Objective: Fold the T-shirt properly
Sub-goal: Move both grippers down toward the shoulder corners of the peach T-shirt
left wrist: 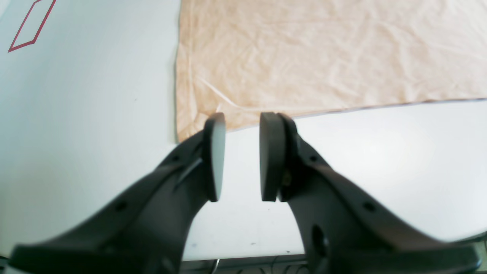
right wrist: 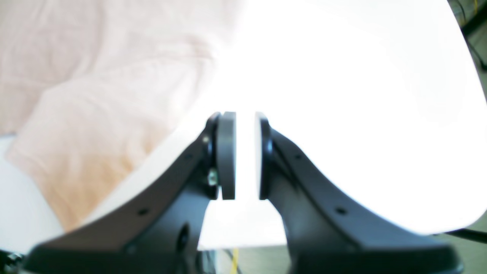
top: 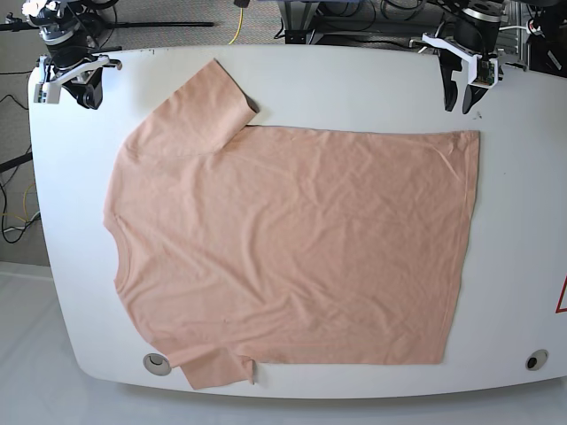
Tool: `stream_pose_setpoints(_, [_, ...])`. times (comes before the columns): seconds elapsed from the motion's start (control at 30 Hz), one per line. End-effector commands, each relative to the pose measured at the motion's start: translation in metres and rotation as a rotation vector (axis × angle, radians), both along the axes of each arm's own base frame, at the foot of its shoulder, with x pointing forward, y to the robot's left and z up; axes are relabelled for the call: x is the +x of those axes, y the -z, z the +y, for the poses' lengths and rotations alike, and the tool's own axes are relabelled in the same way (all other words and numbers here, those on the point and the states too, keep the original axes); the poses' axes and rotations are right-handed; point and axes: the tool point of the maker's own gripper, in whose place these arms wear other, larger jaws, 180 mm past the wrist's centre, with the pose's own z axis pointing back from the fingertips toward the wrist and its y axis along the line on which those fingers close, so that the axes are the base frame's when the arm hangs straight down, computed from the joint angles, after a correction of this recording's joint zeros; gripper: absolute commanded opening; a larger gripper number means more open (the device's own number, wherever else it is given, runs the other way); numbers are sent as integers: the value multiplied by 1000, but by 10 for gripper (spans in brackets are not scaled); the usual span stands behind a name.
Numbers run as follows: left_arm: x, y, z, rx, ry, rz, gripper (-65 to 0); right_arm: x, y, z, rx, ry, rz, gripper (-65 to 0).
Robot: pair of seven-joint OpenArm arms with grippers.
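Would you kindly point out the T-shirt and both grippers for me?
T-shirt point(top: 292, 248): base view, middle of its body.
left gripper point(left wrist: 242, 156): left wrist view, gap between fingertips.
right gripper point(right wrist: 245, 156): right wrist view, gap between fingertips.

No readable words, numbers or brand names anywhere, folks. The one sign on show is a red outline mark point(left wrist: 31, 23) painted on the white counter point(left wrist: 87, 114), seen from the left wrist; a red corner of a mark point(top: 562, 297) peeks in at the base view's right edge. The T-shirt point(top: 292, 239) carries no print.
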Motion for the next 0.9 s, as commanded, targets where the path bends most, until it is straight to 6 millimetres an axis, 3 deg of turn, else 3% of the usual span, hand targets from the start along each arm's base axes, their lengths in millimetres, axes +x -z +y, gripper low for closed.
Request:
stream_pose_setpoints(0.0, [2,-16,3,35,16,-40,-535,-2,-4,-10,-61,-20,3,-555])
stream_pose_setpoints(0.33, [12,-25,21,-14,-35,-57,-546,6,7,-6,-69,-79,60,-574])
stream_pose_setpoints(0.67, [13,-22,17,-9,5,-51,-550,28,-5,-10,5,-4,-23,-579])
stream_pose_setpoints(0.87, [12,-19,14,-5,8,-50,-548,40,2,-1,82,3,-44,-574])
